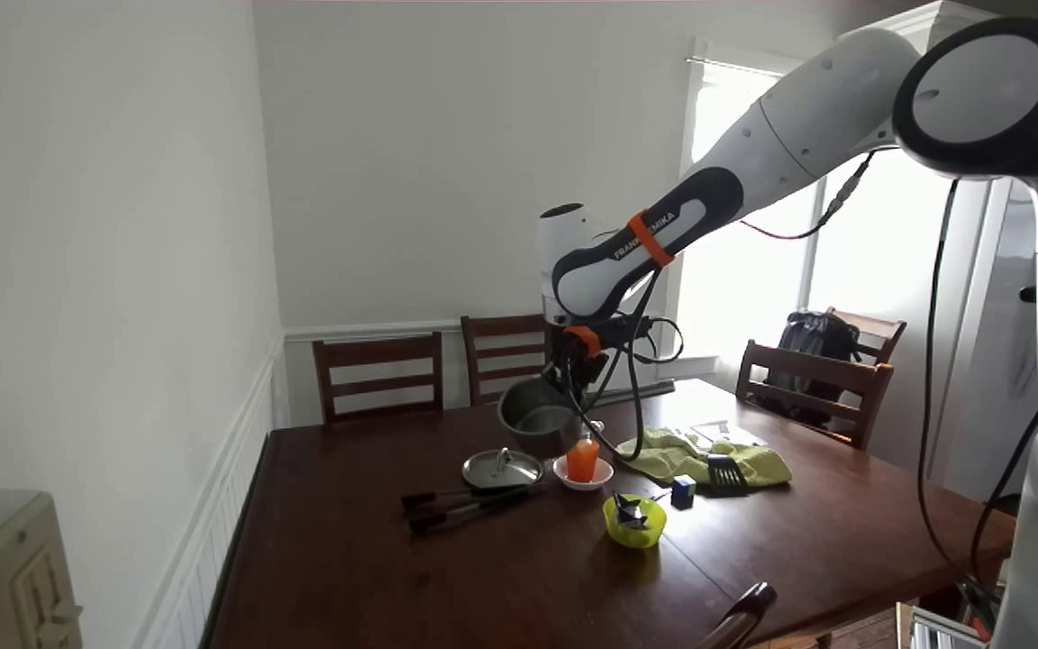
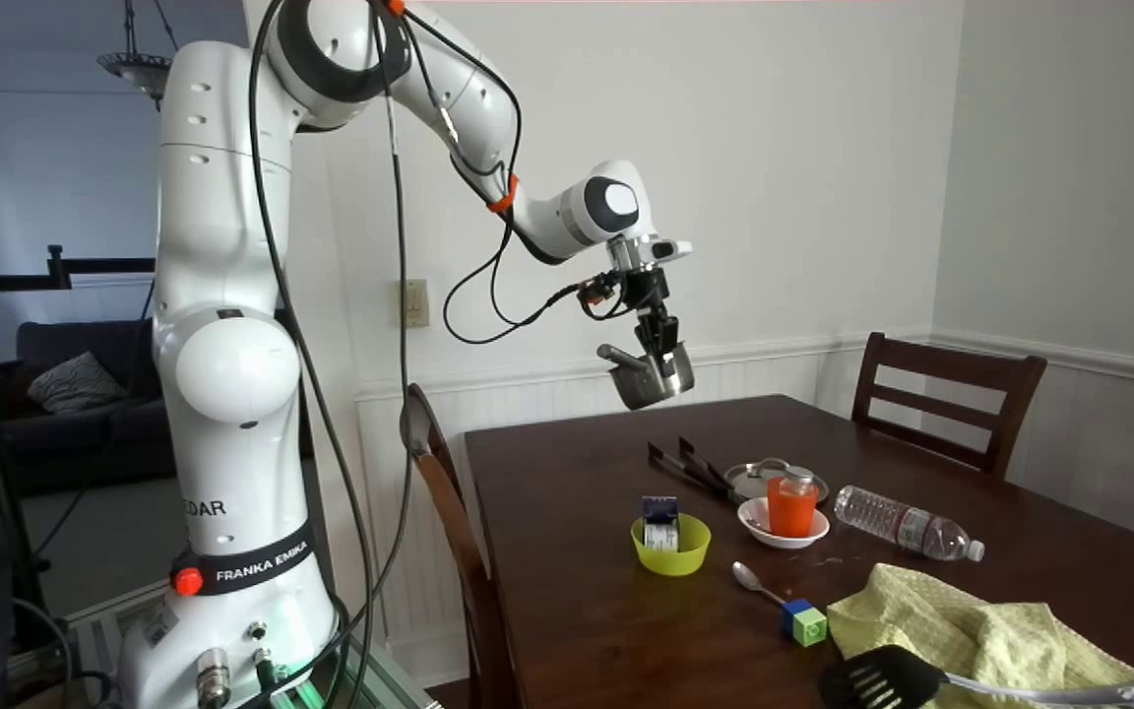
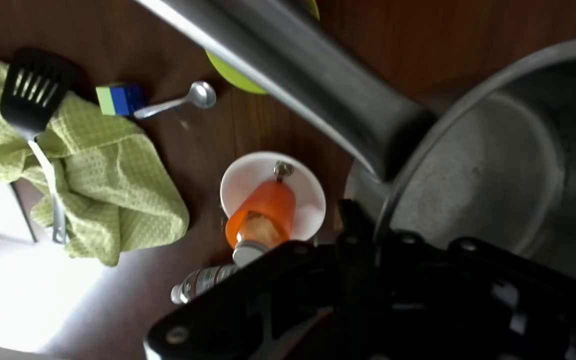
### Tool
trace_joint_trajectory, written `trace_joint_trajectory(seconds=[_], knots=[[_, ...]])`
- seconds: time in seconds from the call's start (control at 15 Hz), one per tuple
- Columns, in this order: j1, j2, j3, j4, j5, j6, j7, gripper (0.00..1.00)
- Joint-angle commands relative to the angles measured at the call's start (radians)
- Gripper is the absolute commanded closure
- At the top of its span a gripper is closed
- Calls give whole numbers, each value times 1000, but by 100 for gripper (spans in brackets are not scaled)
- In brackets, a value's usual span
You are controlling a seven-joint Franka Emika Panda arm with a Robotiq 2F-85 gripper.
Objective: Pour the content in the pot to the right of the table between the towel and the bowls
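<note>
"FRANKA EMIKA", "EDAR" on robot arm [image 2: 227, 364]

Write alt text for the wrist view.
A black gripper holds a metal pot by its rim at the right, above a dark table. Near the center, a white bowl holds an orange cup; farther left are a spoon, a blue-and-green block, and a green towel with a spatula on it.

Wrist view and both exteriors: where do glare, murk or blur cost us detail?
Wrist view: glare whites out the lower-left of the table, the claw is near-black, and the pot handle, close to the lens, looks slightly soft. In an exterior view, the window is blown out to white. In an exterior view, the sofa sits in deep gloom.
</note>
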Motion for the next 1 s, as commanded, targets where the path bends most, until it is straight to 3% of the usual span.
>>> trace_joint_trajectory(seconds=[0.0,0.13,0.4,0.53,0.8,0.93], knots=[[-28,-26,-22,-94,109,23,-270,99],[-31,-7,-37,-131,96,68,-335,99],[-44,47,-39,-199,155,349,-439,99],[-19,58,-58,-190,126,311,-399,96],[-16,89,-57,-191,143,353,-418,96],[-48,128,1,-185,260,429,-539,99]])
